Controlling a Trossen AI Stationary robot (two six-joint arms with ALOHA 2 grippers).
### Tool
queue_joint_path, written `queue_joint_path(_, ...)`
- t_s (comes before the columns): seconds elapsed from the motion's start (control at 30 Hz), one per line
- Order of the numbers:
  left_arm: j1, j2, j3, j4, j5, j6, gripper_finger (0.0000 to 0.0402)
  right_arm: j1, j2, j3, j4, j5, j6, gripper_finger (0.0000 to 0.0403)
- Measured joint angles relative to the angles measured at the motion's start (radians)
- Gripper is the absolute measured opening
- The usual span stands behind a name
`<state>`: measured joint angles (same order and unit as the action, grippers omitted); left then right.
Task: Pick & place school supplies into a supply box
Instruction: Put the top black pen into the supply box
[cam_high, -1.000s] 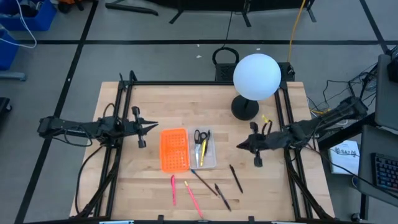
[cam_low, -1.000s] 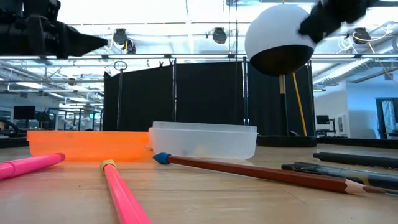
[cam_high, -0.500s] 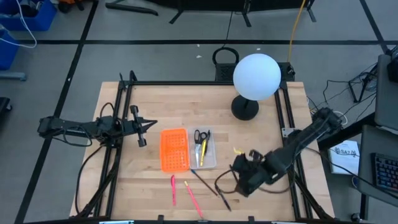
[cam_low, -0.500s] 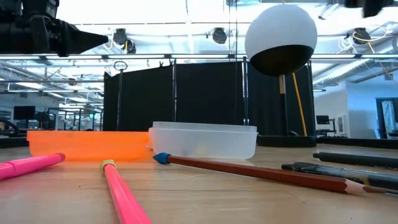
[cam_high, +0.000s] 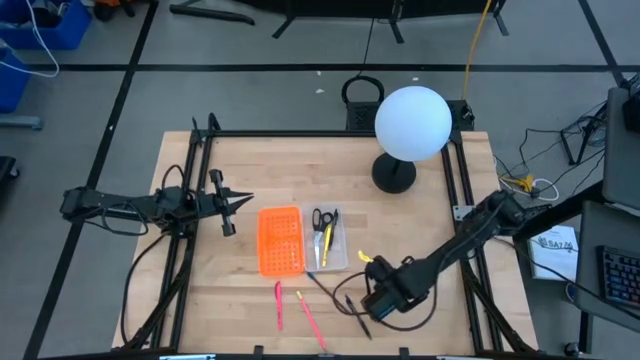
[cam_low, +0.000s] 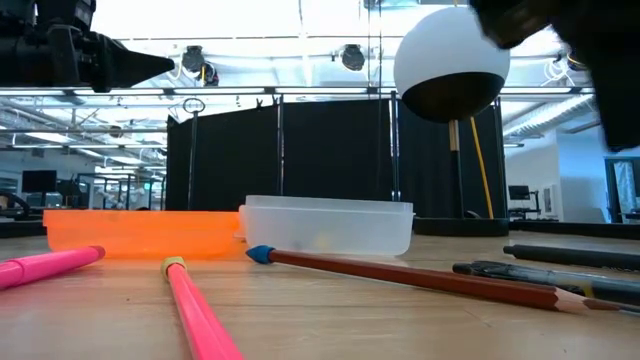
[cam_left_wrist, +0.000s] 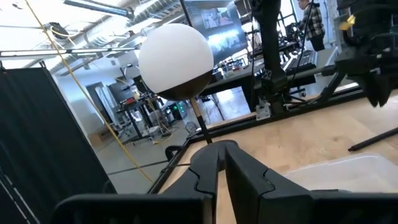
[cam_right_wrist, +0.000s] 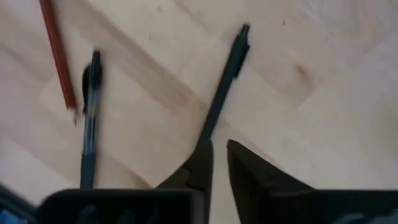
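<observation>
- Black pen (cam_right_wrist: 224, 87) is lying on the counter (cam_high: 420, 235), just ahead of the right gripper (cam_right_wrist: 214, 155), whose fingers are being held slightly parted, pinching nothing
- Supply box (cam_high: 330, 240) is being filled; pickup approach judged underway
- Left gripper (cam_left_wrist: 217, 163), nearly pressed together, is being kept waiting

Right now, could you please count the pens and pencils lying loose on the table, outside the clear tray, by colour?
Pink pens: 2
Red-brown pencil: 1
Black pens: 2
Total: 5
</observation>
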<state>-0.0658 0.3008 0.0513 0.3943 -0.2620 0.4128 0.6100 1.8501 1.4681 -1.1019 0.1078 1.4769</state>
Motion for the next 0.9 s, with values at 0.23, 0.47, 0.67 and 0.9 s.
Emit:
queue_joint_path(0.23,0.0,0.0,0.0,-0.001,0.0,0.004,0.0037,-0.026,0.042,0.0,0.03,-0.008,-0.004,0.0149)
queue_joint_path(0.47,0.0,0.0,0.0,0.0,0.002,0.004,0.0037,-0.027,0.057,-0.008,0.042,-0.008,0.097,0.0201)
queue_joint_path(0.67,0.0,0.0,0.0,-0.001,0.002,0.004,0.0037,-0.002,0.057,-0.086,0.098,-0.008,0.149,0.0204)
queue_joint_path(0.9,0.0,0.0,0.0,-0.001,0.002,-0.007,0.0037,0.007,0.057,-0.219,0.299,-0.01,0.18,0.0197)
